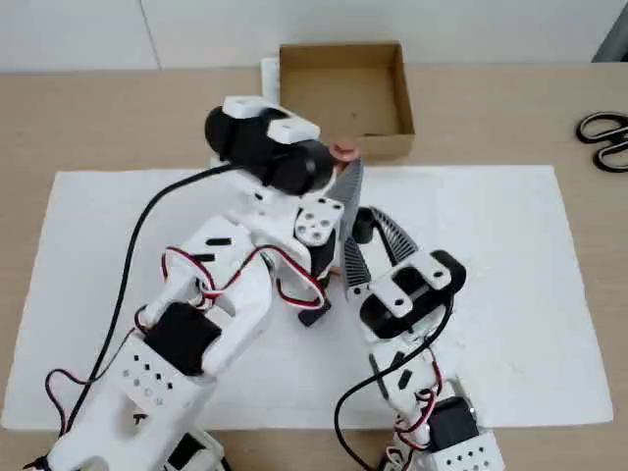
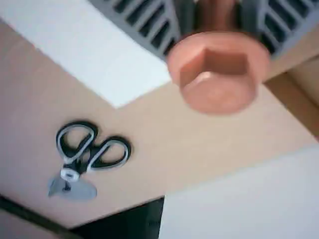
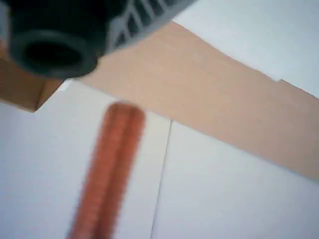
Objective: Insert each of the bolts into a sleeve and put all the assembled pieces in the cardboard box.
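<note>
Site classed as a small robotics laboratory or maker's workbench, not a domestic room. Grounds: two white plastic robot arms [image 1: 211,324] stand side by side at the near edge of a light wood-grain table [image 1: 98,118], with bare black motor housings [image 1: 270,147] and loose red and black wiring [image 1: 126,275] looped outside the shells. A large white paper sheet [image 1: 510,294] covers the middle of the table. Black-handled scissors [image 1: 605,140] lie on the bare wood off the sheet. A small open brown cardboard box [image 1: 391,145] sits at the sheet's far edge. Plain white wall panels [image 1: 392,25] stand behind.
</note>
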Robot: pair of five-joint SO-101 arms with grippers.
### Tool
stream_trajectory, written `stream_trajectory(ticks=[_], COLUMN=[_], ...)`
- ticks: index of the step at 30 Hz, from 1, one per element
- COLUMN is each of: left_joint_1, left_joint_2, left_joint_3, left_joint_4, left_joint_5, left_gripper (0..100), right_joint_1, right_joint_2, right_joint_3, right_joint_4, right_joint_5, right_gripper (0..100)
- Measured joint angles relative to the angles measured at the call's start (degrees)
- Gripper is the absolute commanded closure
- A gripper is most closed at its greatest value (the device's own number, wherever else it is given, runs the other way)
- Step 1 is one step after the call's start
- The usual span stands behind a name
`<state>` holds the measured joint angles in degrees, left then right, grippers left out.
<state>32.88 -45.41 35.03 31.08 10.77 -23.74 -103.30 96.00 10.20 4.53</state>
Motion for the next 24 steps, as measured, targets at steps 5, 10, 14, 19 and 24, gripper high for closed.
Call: stream_trajectory(ticks=[5, 10, 14, 19, 24], left_joint_1=[0.00, 0.00, 0.00, 0.00, 0.00], left_joint_2=[0.00, 0.00, 0.00, 0.00, 0.00], left_joint_3=[0.00, 0.00, 0.00, 0.53, 2.11], left_joint_4=[-2.90, -3.25, -3.25, -4.13, -6.24], left_joint_5=[0.62, 4.66, 6.77, 7.91, 7.91], left_gripper=[99, 99, 99, 99, 99], right_joint_1=[0.00, 0.00, 0.00, 0.00, 0.00], right_joint_2=[0.00, 0.00, 0.00, 0.00, 0.00], right_joint_3=[0.00, 0.00, 0.00, 0.00, 0.00], right_joint_4=[0.00, 0.00, 0.00, 0.00, 0.00], right_joint_5=[0.00, 0.00, 0.00, 0.00, 0.00], right_gripper=[99.5, 99.5, 99.5, 99.5, 99.5])
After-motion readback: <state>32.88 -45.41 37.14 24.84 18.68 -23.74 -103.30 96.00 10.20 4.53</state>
